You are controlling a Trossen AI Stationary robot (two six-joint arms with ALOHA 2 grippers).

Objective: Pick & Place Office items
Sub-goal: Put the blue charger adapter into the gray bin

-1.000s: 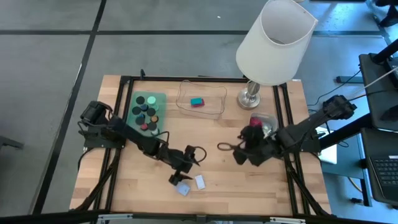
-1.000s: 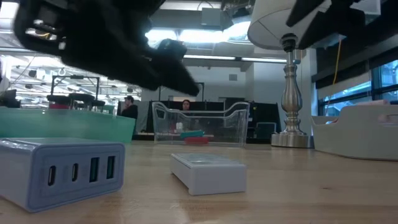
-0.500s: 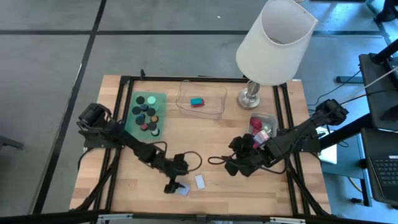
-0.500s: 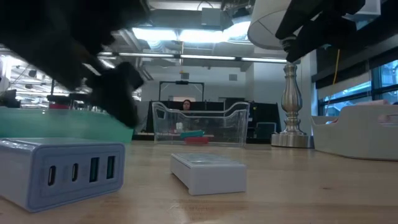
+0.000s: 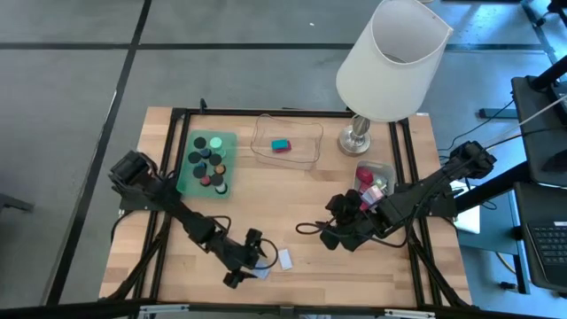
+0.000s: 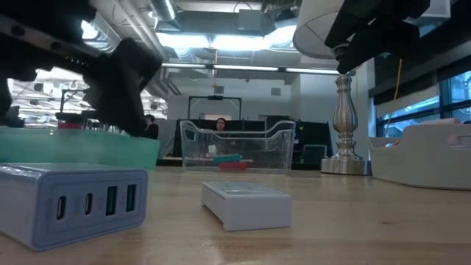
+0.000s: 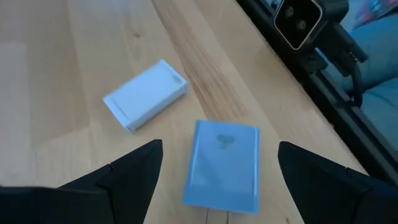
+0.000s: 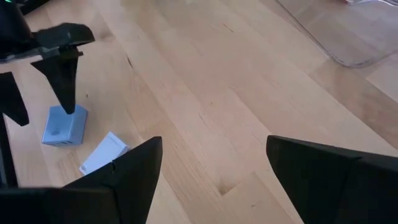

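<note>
A light-blue block with ports [image 7: 221, 168] and a white block [image 7: 145, 94] lie flat on the wood near the table's near edge; they show as light-blue block [image 6: 73, 200] and white block [image 6: 246, 204] in the low view. My left gripper [image 7: 221, 148] is open above the light-blue block [image 5: 260, 272], one finger on either side, not touching. My right gripper [image 5: 326, 214] is open over bare wood at mid-table, to the right of both blocks. Black discs sit in the green tray [image 5: 189, 168]. A teal and a red block lie in the clear tray [image 5: 306, 152].
The white lamp [image 5: 390, 62] stands at the far right, its base beside the clear tray. A grey tray [image 5: 383, 168] with pink and red pieces sits under the right arm. Bare wood lies between the two grippers. The black frame rail [image 7: 323, 93] runs along the near edge.
My left gripper has swung from mid-table toward the near edge and slightly left, coming over the light-blue block. My right gripper moved left and toward the near edge in the first half second, then stayed still. The blocks have not moved.
</note>
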